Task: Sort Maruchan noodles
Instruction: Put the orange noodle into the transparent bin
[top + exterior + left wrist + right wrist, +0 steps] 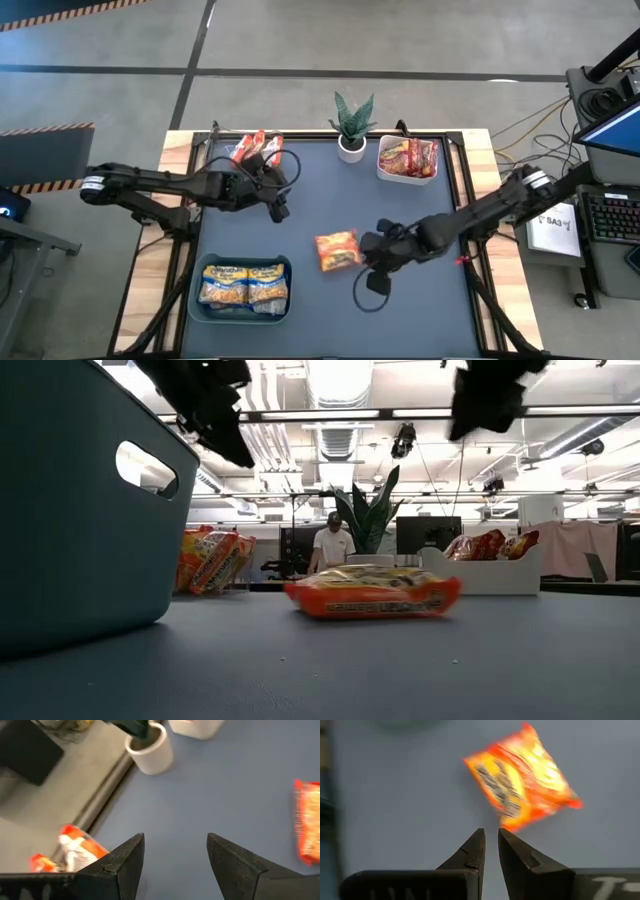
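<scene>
One orange Maruchan noodle packet (337,250) lies flat on the blue table top near the middle; it also shows in the low view (372,598) and the right wrist view (520,775). My right gripper (372,250) hovers just right of it, raised off the table, fingers shut (490,834) with nothing between them. My left gripper (280,205) hangs open (175,845) over bare table at the far left, holding nothing. More orange packets (258,148) lean in a pile at the far left edge.
A blue bin (205,300) at the near left holds yellow-and-blue packets. A white tray (382,172) at the far right holds red packets. A small potted plant (352,125) stands at the far edge. A person (331,545) stands in the room beyond.
</scene>
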### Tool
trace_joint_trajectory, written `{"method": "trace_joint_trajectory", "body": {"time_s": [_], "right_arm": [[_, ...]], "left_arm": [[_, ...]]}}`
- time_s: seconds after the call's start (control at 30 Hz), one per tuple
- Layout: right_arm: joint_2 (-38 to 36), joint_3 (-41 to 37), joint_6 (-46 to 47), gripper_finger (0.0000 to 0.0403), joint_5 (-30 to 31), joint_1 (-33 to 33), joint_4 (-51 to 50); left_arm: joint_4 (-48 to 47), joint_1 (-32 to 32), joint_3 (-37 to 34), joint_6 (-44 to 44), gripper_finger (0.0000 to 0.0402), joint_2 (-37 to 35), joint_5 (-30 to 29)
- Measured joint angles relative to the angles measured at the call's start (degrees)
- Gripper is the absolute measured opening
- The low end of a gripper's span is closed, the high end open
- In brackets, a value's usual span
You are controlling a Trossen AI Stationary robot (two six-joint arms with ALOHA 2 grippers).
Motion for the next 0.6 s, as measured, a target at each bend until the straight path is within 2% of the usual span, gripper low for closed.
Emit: {"method": "trace_joint_trajectory", "body": {"time_s": [0.17,0.27,0.4,0.53,0.6], "right_arm": [[-5.50,-8.89,3.59,0.0043,-2.87,-0.30,11.41],[-6.70,-15.09,5.89,0.0043,-2.83,-0.45,14.67],[-6.35,-22.04,7.94,0.0043,-0.52,-1.28,23.89],[-4.71,-26.11,6.21,0.0043,1.62,-2.92,34.63],[-4.07,-26.44,3.83,0.0043,1.76,-4.07,36.10]], "left_arm": [[1.46,-0.30,-0.17,0.10,0.0198,3.27,7.14],[3.24,-1.18,-0.20,2.88,0.0198,6.13,15.30],[6.24,-3.50,-0.22,9.40,0.0198,10.69,26.29],[10.00,-5.75,-0.21,14.41,0.0198,15.42,28.82],[11.52,-6.05,0.04,15.51,0.0198,17.71,28.84]]}}
